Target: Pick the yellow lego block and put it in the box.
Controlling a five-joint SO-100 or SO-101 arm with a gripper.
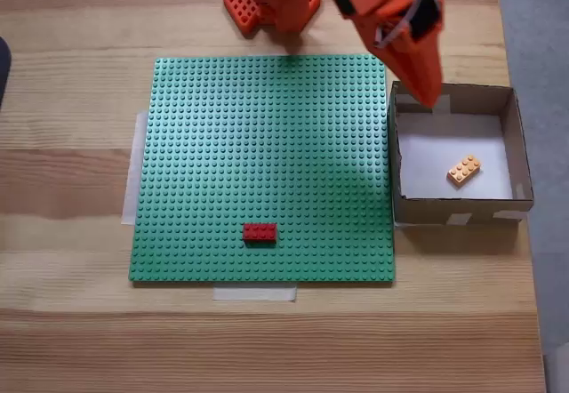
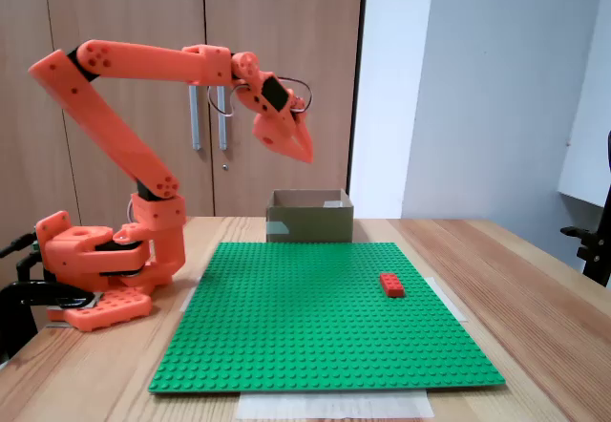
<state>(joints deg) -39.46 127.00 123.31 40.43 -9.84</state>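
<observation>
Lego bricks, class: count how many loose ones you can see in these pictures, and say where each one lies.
2. The yellow lego block lies on the white floor inside the box. The red brick sits on the green baseplate, near its front edge.

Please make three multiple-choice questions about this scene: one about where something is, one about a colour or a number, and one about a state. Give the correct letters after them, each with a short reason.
1. Where is the yellow lego block?
A. on the green baseplate
B. inside the box
C. between the fingers

2. What colour is the brick that lies on the green baseplate?
A. red
B. blue
C. white

3. How is the gripper placed relative to the box?
A. resting on the box floor
B. lying on the wooden table
C. raised in the air above the box

Answers:
1 B: in the fixed view from above, the block lies on the white floor of the box.
2 A: the red brick sits near the front edge of the baseplate.
3 C: the fixed view from the side shows the gripper high over the box, touching nothing.
</observation>
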